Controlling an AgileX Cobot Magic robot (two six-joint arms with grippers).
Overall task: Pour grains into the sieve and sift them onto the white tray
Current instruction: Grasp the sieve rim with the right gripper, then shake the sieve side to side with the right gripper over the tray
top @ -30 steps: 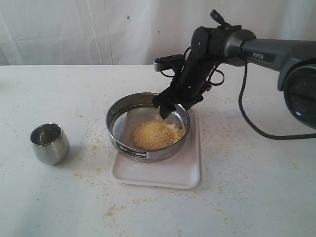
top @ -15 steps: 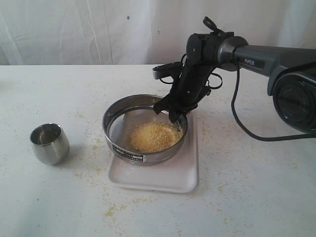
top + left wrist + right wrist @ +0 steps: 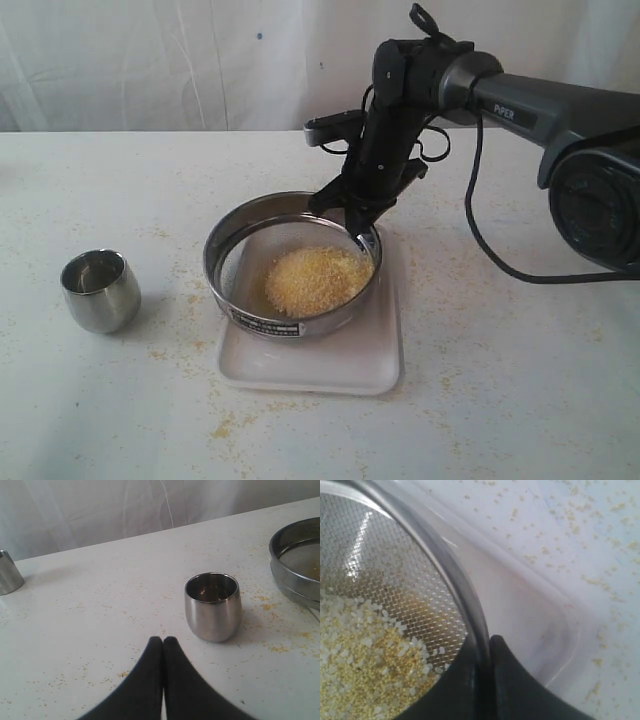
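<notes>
Sieve (image 3: 215,262) sits over the tray (image 3: 330,368), toward its far end, the tray's near part bare; whether it rests on the tray or is raised cannot be told. Grains (image 3: 316,280) lie heaped on the mesh, on the side nearer the right gripper (image 3: 357,222). Right gripper is clamped on the sieve's right rim, one finger inside the ring and one outside. Left gripper (image 3: 163,640) is closed, fingers touching, holding nothing, above the bench (image 3: 520,380) near an upright steel cup (image 3: 99,291), which stands well left of the tray. Loose grains are scattered on the bench around tray and cup
</notes>
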